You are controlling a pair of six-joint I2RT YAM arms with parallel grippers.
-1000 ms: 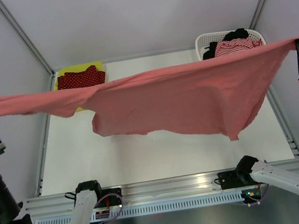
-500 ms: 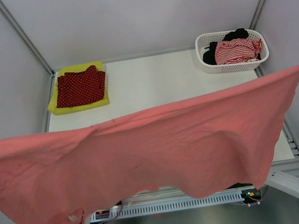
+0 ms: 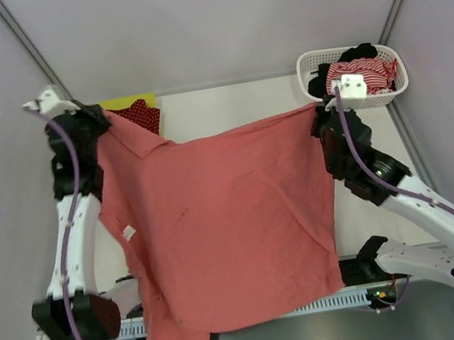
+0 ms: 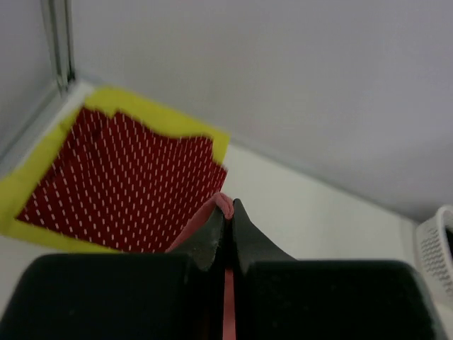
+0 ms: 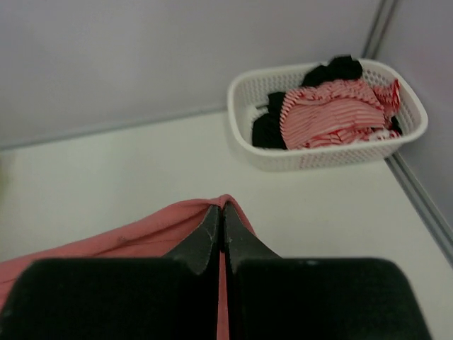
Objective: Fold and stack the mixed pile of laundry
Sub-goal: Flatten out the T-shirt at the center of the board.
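A salmon-pink polo shirt [image 3: 226, 221] is held stretched in the air above the table, its lower part hanging past the near edge. My left gripper [image 3: 102, 120] is shut on its far left corner, and pink cloth [image 4: 225, 205] shows pinched between the jaws. My right gripper [image 3: 318, 114] is shut on the far right corner, with pink fabric [image 5: 177, 227] trailing left from its tips. A dark red white-dotted cloth [image 4: 120, 184] lies folded on a yellow-green garment [image 4: 170, 124] at the far left. A red-white striped piece [image 5: 333, 113] and a black piece [image 5: 333, 69] lie in the basket.
A white perforated basket [image 3: 394, 89] stands at the far right corner of the table [image 3: 234, 105]. Metal rails [image 3: 412, 151] run along the sides, and grey walls close in the back and both sides.
Both arms have swung forward and down from high near the camera. The pink shirt, earlier stretched in the air across the view, is still held in the air above the table between them.
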